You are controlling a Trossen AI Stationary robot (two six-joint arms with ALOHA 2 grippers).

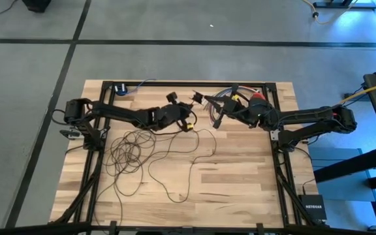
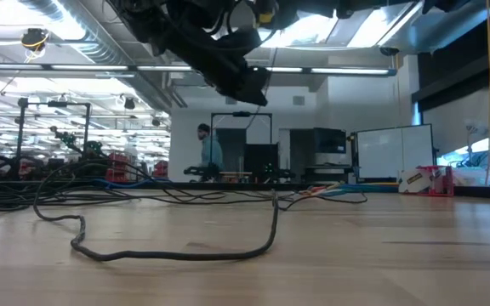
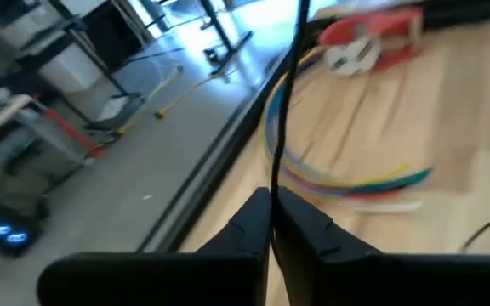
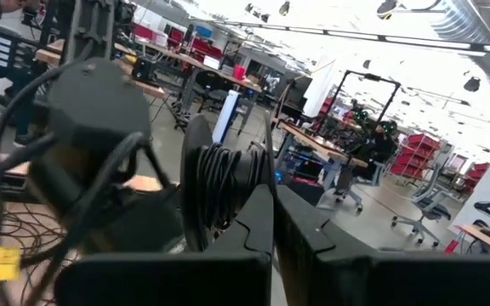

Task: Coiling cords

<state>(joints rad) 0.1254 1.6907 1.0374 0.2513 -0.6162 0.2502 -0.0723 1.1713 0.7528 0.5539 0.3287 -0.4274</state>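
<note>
Cord (image 1: 132,153) lies in a loose tangle of loops on the left half of the wooden bench (image 1: 240,189), with one long strand trailing toward the middle and curling down toward the near edge. In the low view the same cord (image 2: 168,252) snakes flat across the bench top in the foreground. Above the tangle, the left arm reaches in from the left edge, and the left gripper (image 1: 189,121) is clenched on a strand of the cord; its wrist view shows the two dark fingers (image 3: 309,229) pressed together with the thin wire (image 3: 286,102) running straight out from between them. Beyond that wire, a short bundle of multicoloured wires (image 3: 356,178) lies on the wood. Farther right, near the far edge of the bench, the right gripper (image 1: 218,119) is also clenched, and a coil of dark cord (image 4: 219,183) wound in several turns is seen beyond its fingers in the right wrist view. The right arm stretches back to the bench's right side. In the room behind, a person (image 2: 209,153) stands among workbenches.
</note>
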